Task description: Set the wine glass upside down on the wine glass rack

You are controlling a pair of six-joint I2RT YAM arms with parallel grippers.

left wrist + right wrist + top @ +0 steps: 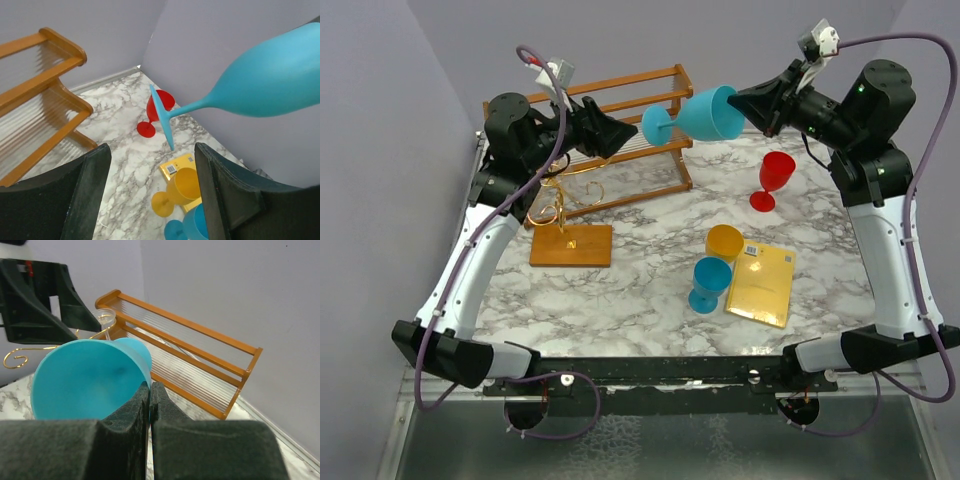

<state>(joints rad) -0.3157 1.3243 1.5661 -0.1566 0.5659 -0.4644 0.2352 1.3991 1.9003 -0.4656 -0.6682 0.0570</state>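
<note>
A light blue wine glass (pixel 710 115) hangs on its side above the back of the table, foot pointing left. My right gripper (pixel 748 104) is shut on its rim, one finger inside the bowl (pixel 85 382) and one outside; in the right wrist view the gripper (pixel 150 387) pinches the wall. My left gripper (pixel 628 134) is open, just left of the glass's foot (pixel 161 117), which sits ahead of the fingers (pixel 100 165), not between them. The wine glass rack (pixel 558 205), gold wire on a wooden base, stands below the left arm.
A two-tier wooden slatted shelf (pixel 640 100) stands at the back. On the marble top are a red glass (pixel 772 180), a yellow glass (pixel 724 243), another blue glass (pixel 708 283) and a flat yellow packet (pixel 765 290).
</note>
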